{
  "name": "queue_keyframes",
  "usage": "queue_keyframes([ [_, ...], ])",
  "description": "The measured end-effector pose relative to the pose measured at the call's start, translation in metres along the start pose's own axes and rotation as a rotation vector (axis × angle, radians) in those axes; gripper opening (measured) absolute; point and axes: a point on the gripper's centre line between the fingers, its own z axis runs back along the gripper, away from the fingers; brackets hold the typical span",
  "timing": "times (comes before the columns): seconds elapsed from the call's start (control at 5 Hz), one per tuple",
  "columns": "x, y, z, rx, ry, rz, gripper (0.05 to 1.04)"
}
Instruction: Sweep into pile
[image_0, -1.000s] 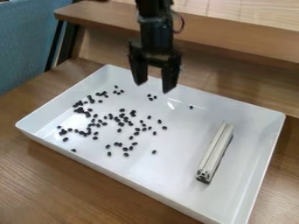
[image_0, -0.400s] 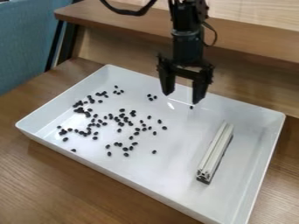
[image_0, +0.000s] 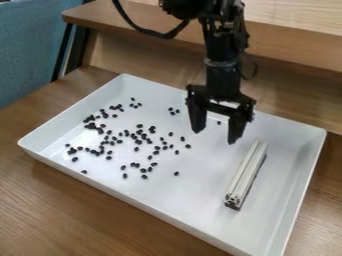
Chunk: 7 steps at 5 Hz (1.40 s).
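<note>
beans (image_0: 139, 132): small, dark, oval, scattered over the tray's left half
tray (image_0: 187, 220): white, shallow
bar (image_0: 246, 173): pale, grooved, lying at right
gripper (image_0: 216, 137): fingers parted, above the tray

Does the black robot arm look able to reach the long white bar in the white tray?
Probably yes: its black two-finger gripper hangs, jaws open, near the far end of the long white bar, and nothing lies on it.
</note>
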Motion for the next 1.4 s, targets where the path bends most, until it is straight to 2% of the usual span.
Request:
queue_keyframes([
  [0.4,-0.012,-0.030,-0.010,-0.031,-0.026,0.001,1.000],
  [0.8,-0.005,-0.055,-0.007,-0.042,-0.064,-0.012,1.000],
  [1.4,-0.001,-0.054,-0.028,0.026,-0.022,-0.007,1.000],
])
